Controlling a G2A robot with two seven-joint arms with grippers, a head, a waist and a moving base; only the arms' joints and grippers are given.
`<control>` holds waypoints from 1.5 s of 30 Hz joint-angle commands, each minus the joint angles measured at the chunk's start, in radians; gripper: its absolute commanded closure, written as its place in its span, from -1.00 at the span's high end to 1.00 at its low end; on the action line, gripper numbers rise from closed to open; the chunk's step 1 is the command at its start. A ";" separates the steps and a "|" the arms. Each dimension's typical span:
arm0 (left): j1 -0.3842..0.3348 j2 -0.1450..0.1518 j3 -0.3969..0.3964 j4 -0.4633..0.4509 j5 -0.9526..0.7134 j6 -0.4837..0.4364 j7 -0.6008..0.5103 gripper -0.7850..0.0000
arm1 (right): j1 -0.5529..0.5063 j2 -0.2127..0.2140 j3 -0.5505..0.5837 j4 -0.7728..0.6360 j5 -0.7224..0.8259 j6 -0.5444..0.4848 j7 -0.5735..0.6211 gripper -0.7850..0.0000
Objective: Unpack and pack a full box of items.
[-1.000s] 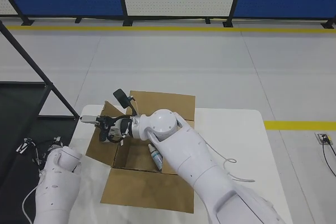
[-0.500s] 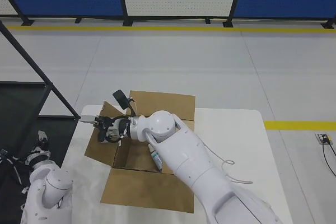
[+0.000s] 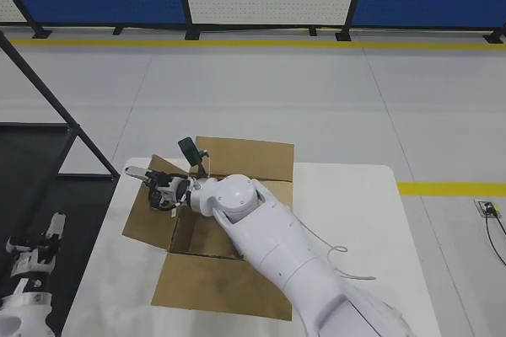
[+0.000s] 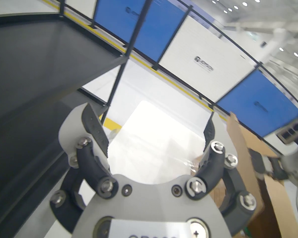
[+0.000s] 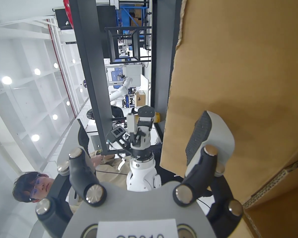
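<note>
Left gripper [image 4: 151,117] retreats near-left, jaws spread.
My right gripper [image 5: 142,122], also spread, pushes the box flap [image 3: 142,215] flatter.

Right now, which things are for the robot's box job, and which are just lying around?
For the job:
brown cardboard box, open
right gripper, open at the box's side flap
left gripper, open, off to the table's side

Just lying about:
thin white cable on the white table
black metal rack beside the table
blue and white barrier panels behind
</note>
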 commanded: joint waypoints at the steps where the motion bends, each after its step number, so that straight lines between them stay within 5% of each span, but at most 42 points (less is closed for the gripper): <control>1: 0.032 0.007 -0.028 -0.008 0.002 -0.130 -0.037 1.00 | -0.004 -0.002 -0.015 0.000 -0.003 0.012 -0.025 1.00; 4: 0.052 0.014 -0.031 -0.012 0.040 -0.214 -0.057 1.00 | -0.010 -0.005 -0.039 -0.005 -0.010 0.025 -0.045 1.00; 10: 0.039 0.019 0.036 -0.004 0.140 -0.235 -0.073 1.00 | -0.017 -0.007 -0.063 -0.015 -0.031 0.026 -0.016 1.00; 18: -0.046 0.024 0.134 0.064 0.244 -0.172 -0.105 1.00 | -0.020 -0.006 -0.065 -0.020 -0.034 -0.004 -0.009 1.00; 24: -0.096 0.028 0.173 0.139 0.327 -0.118 -0.078 1.00 | -0.013 0.002 -0.050 -0.033 -0.024 -0.140 0.000 1.00; 45: -0.129 0.046 0.191 0.226 0.411 -0.119 -0.054 1.00 | 0.010 0.053 0.058 -0.017 0.033 -0.303 0.097 1.00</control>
